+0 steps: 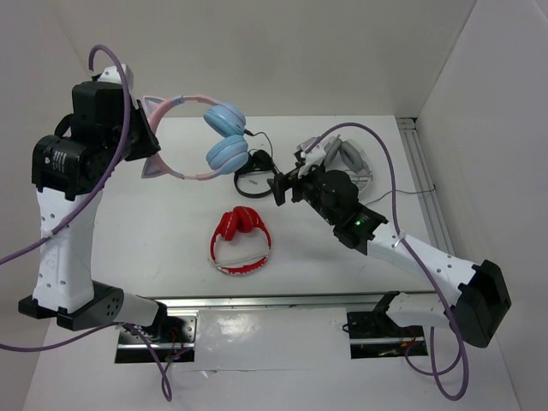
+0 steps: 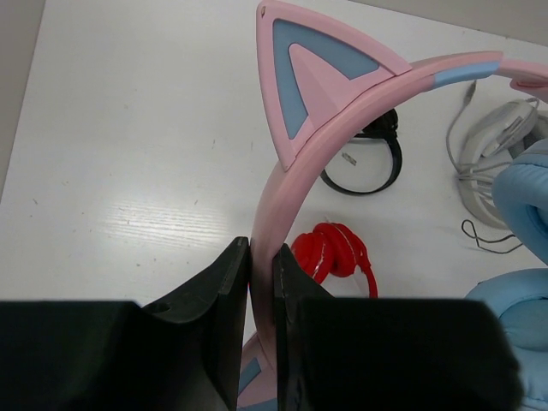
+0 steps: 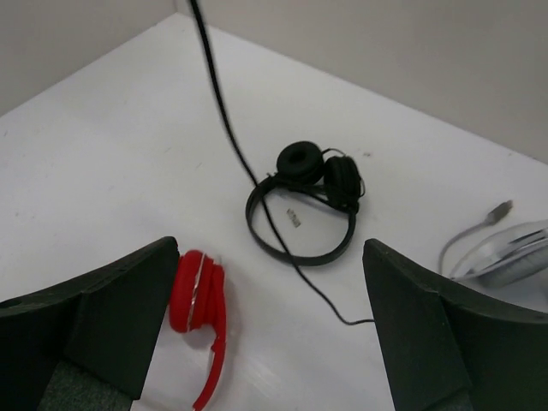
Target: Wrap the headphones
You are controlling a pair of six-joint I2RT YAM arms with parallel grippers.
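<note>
Left hand (image 1: 144, 141): clenched on the headphones (image 1: 227, 152), lifted off the bench (image 1: 163, 231); cups hang to its right, probably so the cable (image 1: 264, 139) dangles free for winding.
Right hand (image 1: 287, 184): released, jaws wide, well above the bench beside the trailing cable, seemingly placed to catch it.
Left wrist grip: fingers (image 2: 231, 282) pinch the pink headband (image 2: 342, 98) just below a cat ear, a narrow rigid spot.
Beyond that hand: red pair (image 2: 334, 255), black pair (image 2: 377, 171), grey pair (image 2: 501, 137), all on the bench.
Right wrist gap: nothing held; cable (image 3: 224, 116) drops between the jaws, across the black pair (image 3: 308, 201).
Beside its left jaw: red pair (image 3: 201, 300).
</note>
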